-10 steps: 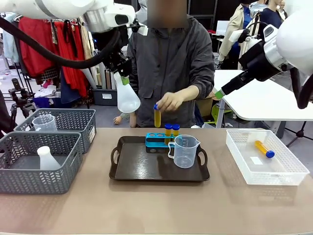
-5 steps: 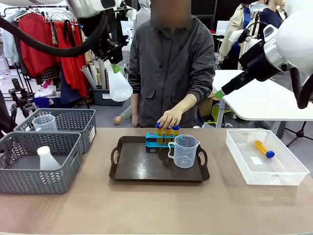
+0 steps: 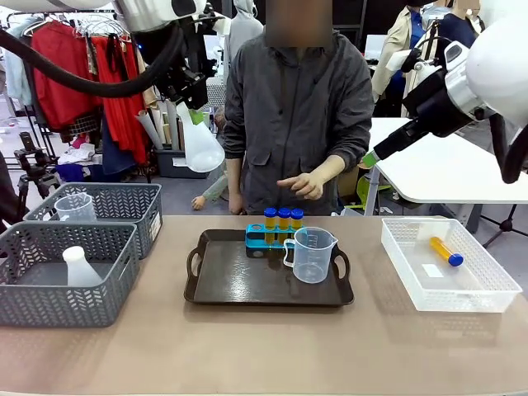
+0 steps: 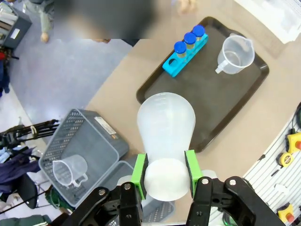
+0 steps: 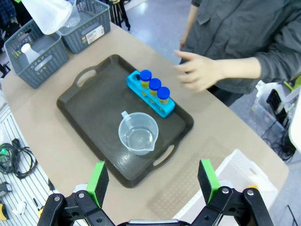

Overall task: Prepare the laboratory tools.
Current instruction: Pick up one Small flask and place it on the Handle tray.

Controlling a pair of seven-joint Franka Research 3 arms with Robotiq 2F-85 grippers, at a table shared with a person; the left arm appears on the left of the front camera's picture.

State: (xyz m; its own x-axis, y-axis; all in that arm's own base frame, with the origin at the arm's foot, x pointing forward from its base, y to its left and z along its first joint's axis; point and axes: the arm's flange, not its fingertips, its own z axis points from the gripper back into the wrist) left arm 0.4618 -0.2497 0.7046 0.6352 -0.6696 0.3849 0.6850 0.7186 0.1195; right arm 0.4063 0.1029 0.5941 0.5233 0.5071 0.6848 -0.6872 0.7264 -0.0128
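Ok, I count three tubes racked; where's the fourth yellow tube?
Front view: the fourth yellow tube lies in the white basket at the table's right, beside the brown tray.

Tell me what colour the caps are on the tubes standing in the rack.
Blue. The caps show best in the right wrist view.

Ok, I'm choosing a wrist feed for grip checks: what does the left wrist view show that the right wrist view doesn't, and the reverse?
Left wrist view, not the right: the left gripper, jaws shut on the neck of the conical flask.
Right wrist view, not the left: the right gripper, jaws open with nothing between them, and the person's hand in full.
Both: the dark tray, the blue rack holding three tubes, and the beaker.
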